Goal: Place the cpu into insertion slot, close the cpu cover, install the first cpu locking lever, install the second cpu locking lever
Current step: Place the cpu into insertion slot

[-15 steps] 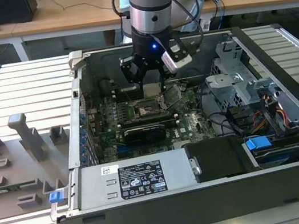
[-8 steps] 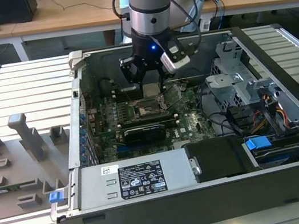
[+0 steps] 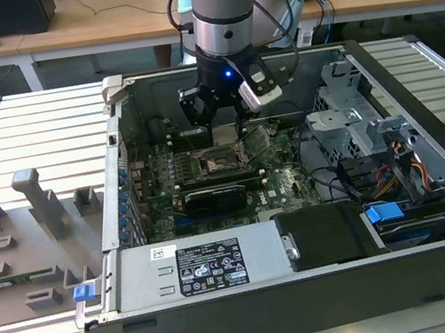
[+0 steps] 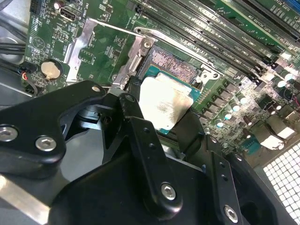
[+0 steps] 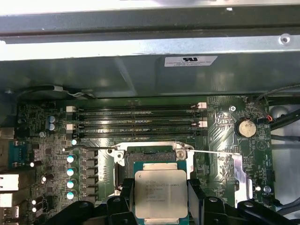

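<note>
We see a slatted metal table (image 3: pixel 25 124) carrying an open computer case (image 3: pixel 316 305), with wooden desks (image 3: pixel 94 25) behind it. The arm (image 3: pixel 220 3) reaches down into the case over the green board (image 3: pixel 285 177).

Nearest in both wrist views is the black gripper (image 5: pixel 161 206). Its jaws are clamped on two opposite edges of the chip (image 5: pixel 161 193), which is held flat with its pale metal face up. The chip hangs over the near part of the socket (image 5: pixel 150 152); we cannot tell whether the two touch.

The cover (image 5: pixel 241 171) lies open on the board just beside the socket. Two thin wire levers (image 5: pixel 213 151) extend outward from the socket, one on each side.

Beyond the socket run four memory slots (image 5: pixel 136 122), with a coin battery (image 5: pixel 244 127) near their end. Farthest is the grey case wall (image 5: pixel 93 70).
</note>
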Available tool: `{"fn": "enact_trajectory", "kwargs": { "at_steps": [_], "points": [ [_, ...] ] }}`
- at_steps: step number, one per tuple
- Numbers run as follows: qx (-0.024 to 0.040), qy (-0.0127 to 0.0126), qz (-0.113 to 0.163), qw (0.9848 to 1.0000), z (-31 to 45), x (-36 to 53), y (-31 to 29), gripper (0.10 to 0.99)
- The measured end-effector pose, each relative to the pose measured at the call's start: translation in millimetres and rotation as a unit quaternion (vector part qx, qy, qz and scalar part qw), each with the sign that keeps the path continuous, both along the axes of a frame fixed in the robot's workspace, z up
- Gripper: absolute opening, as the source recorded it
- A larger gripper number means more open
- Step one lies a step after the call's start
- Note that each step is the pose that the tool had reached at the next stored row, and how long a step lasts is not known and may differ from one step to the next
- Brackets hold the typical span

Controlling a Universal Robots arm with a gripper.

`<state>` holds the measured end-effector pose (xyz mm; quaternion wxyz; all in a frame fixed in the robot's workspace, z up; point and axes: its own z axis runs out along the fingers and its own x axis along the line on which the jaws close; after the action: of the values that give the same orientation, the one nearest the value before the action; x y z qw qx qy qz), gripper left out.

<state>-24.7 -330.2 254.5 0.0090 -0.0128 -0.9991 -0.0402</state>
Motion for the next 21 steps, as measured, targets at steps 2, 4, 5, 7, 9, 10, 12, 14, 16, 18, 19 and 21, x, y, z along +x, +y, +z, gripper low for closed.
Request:
{"fn": "enact_trajectory", "kwargs": {
  "at_steps": [2,4,5,7,9,10,12,14,16,18,19,21],
  "points": [
    [0.0000,0.0000,-0.005,1.0000,-0.1,0.0,0.0,0.541],
    [0.0000,0.0000,-0.018,0.9998,-0.1,0.0,0.0,0.541],
    [-0.0001,0.0000,-0.025,0.9997,0.0,0.0,0.0,0.541],
    [0.0000,0.0000,-0.046,0.9989,-0.1,0.0,0.0,0.541],
    [0.0000,0.0000,-0.067,0.9977,-0.1,0.0,0.0,0.541],
    [0.0000,0.0000,-0.082,0.9966,-0.2,0.0,0.0,0.541],
    [0.0000,0.0000,-0.098,0.9951,-0.3,0.0,0.0,0.541],
    [0.0000,0.0000,-0.121,0.9927,-0.3,0.0,0.0,0.541],
    [0.0000,0.0000,-0.140,0.9901,-0.4,0.0,0.0,0.541],
    [0.0000,0.0000,-0.151,0.9886,-0.4,0.0,0.0,0.541],
    [0.0000,0.0000,-0.157,0.9875,-0.5,0.0,0.0,0.541],
    [0.0000,0.0000,-0.168,0.9857,-0.5,0.0,0.0,0.541]
  ]
}}
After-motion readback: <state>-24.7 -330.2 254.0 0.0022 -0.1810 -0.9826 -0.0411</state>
